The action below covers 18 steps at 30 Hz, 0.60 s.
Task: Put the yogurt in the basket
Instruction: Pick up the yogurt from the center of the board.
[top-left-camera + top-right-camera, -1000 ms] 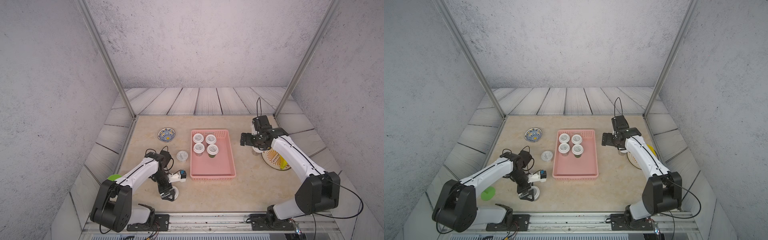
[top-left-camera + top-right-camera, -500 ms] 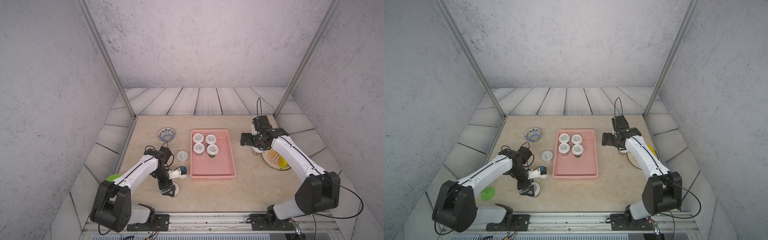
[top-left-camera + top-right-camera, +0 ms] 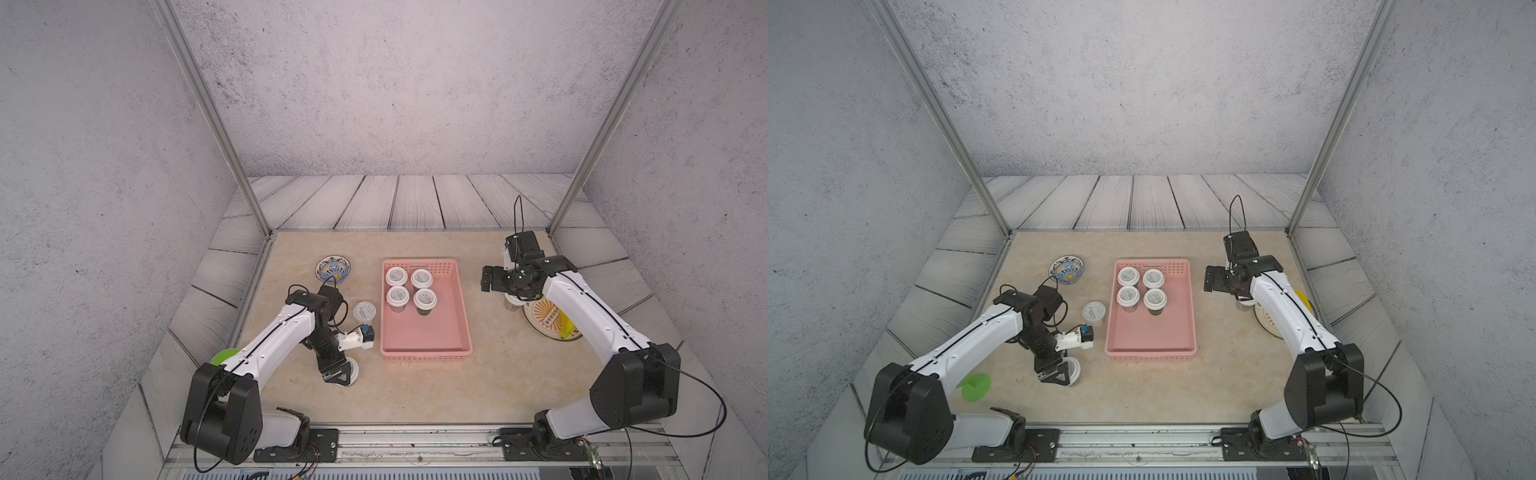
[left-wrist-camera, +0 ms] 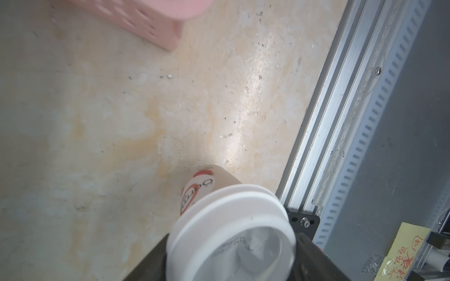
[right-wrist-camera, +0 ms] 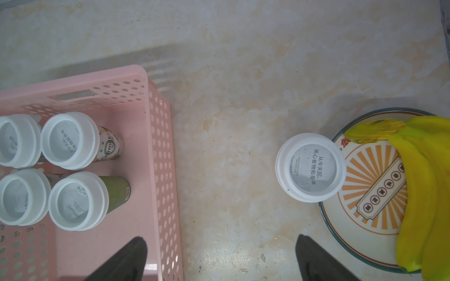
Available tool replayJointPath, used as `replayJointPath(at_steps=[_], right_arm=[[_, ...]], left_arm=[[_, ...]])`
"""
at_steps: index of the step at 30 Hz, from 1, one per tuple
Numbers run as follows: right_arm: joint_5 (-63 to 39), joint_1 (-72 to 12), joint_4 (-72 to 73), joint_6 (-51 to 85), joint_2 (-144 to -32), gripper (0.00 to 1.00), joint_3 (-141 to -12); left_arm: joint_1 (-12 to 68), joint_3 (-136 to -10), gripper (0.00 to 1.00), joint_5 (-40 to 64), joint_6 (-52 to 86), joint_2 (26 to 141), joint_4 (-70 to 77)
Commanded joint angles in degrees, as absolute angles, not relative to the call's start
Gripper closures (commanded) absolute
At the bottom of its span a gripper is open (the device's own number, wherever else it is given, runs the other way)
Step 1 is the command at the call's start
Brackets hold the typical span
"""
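Left tool (image 3: 338, 372): narrowed over the last second around a yogurt cup (image 4: 231, 233) lifted off the table (image 3: 415, 386), near the front rail (grip is made). Right tool (image 5: 219, 258): spread wide, empty, above another cup (image 5: 311, 167). Basket (image 3: 461, 307): four cups inside.

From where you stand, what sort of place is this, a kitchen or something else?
Probably a robot test booth, not a real kitchen. Two white arms are bolted to a metal rail at the front, plain grey panels wall in a small tabletop, and the goods include yogurt cups in a pink basket.
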State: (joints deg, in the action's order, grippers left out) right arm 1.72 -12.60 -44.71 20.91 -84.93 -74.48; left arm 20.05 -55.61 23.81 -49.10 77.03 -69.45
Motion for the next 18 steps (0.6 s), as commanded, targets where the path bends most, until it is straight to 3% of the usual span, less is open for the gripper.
replayJointPath(at_steps=[1,18], right_arm=[[1.85,-12.39,-44.93,21.27,-84.81,0.00,-73.92],[2.05,-12.39,-45.68,21.85,-82.74,0.00,-73.39]], left_arm=[[20.39,-59.47,0.26,25.56,-49.28,77.25,-72.96],[22.37,-77.34,0.30,27.70,-48.53,84.98,-76.37]])
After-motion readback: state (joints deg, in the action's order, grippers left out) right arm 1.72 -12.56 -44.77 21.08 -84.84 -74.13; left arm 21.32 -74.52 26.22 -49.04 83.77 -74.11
